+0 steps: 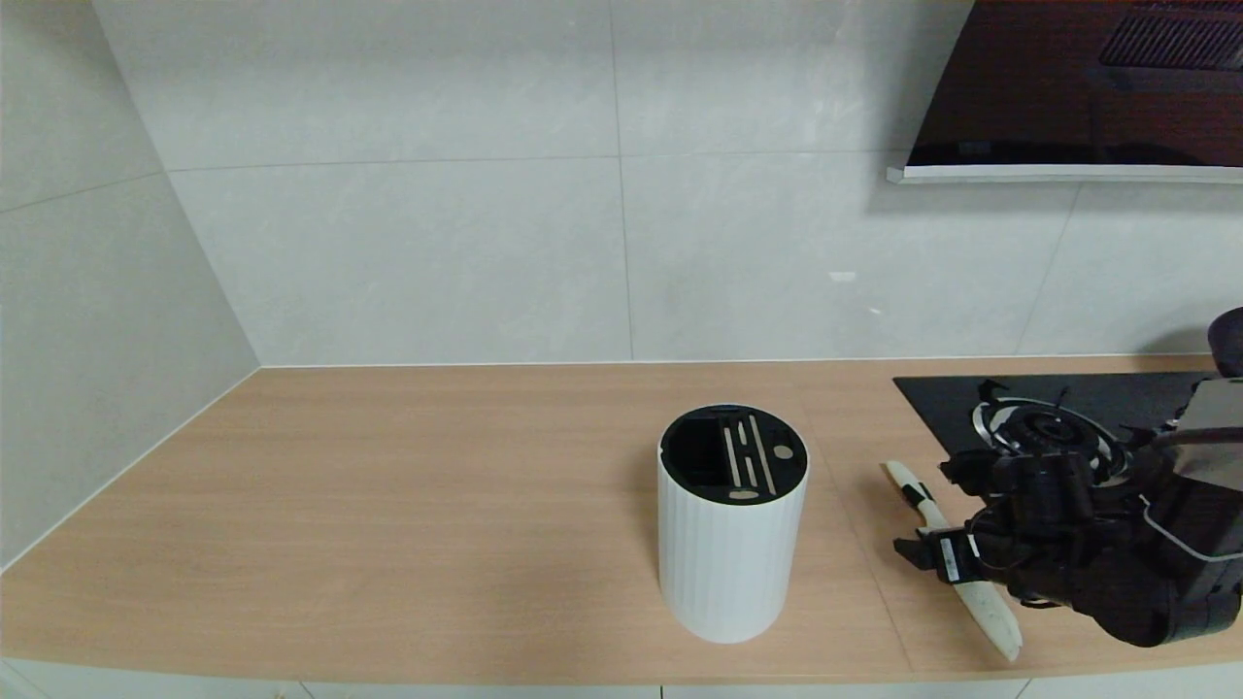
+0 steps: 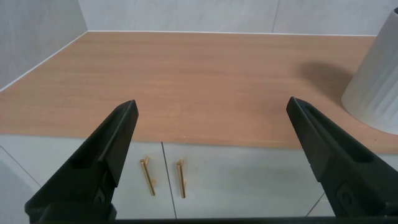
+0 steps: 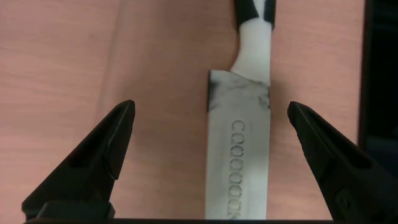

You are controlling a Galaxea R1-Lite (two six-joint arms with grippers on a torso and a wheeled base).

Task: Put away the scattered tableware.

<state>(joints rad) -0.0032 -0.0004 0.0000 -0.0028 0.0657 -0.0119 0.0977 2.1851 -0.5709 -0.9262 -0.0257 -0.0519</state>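
- Tabletop (image 1: 437,485): carries holder and knife.
- Slotted holder (image 1: 730,544): upright, near the knife but apart from it.
- Right gripper (image 3: 209,112): jaws open, straddling the blade.
- Left gripper (image 2: 211,109): jaws open, empty.
- Knife (image 3: 239,143): lies flat; probably light, stiff, brittle and slick. Grip across the blade near the handle.
- Blade lettering: embossed, not transcribed.

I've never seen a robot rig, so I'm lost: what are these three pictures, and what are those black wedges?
A two-armed robot works at a kitchen counter. The wide picture comes from its head; the other two come from cameras on its wrists, and the black wedges there are fingers. The left pincer hangs open at the counter's front edge. The right pincer is open over a white knife lying beside the stove. A white slotted holder stands nearby. Nothing is held.
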